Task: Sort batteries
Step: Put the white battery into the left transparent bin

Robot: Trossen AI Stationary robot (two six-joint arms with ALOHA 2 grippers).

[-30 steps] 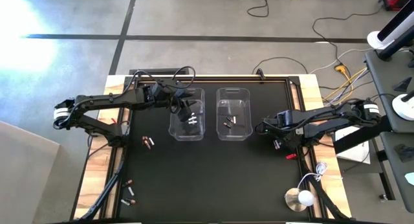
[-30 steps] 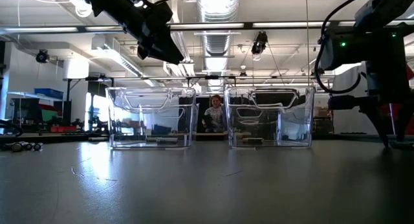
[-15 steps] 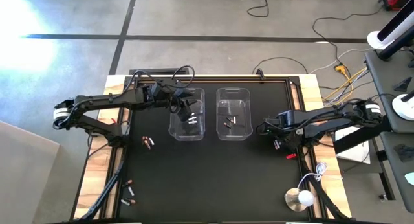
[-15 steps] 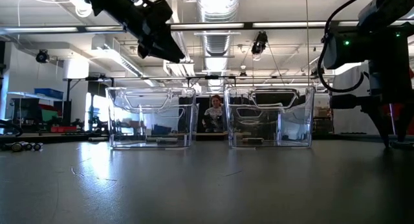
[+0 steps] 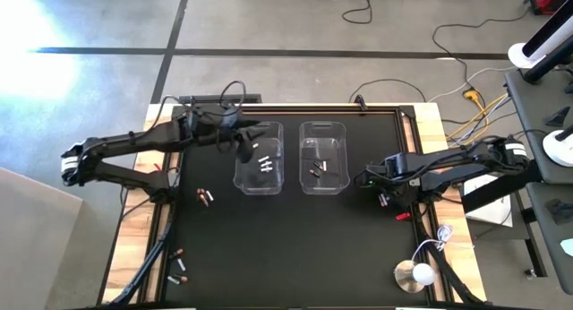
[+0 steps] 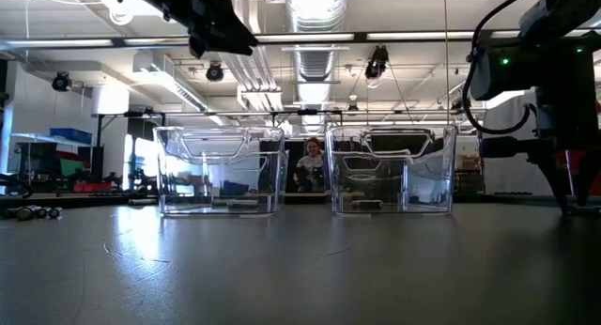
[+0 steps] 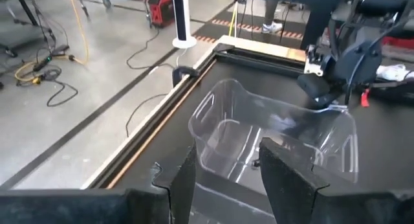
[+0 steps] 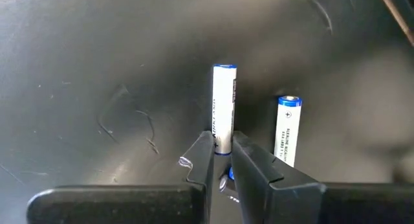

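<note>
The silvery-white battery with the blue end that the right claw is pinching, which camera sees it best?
The right wrist view: the silvery-white battery with the blue end stands in the middle of the picture, clamped between the right gripper fingers. From above it's hidden under the arm; the low and left wrist views don't show it.

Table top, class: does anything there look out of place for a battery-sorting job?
Yes: a small red piece lies on the mat near the right end effector. It is no battery, and belongs in neither clear bin.

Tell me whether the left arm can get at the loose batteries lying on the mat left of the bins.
Probably yes: the left gripper hangs open and empty by the left bin, and those batteries lie on the bare mat on its side.
</note>
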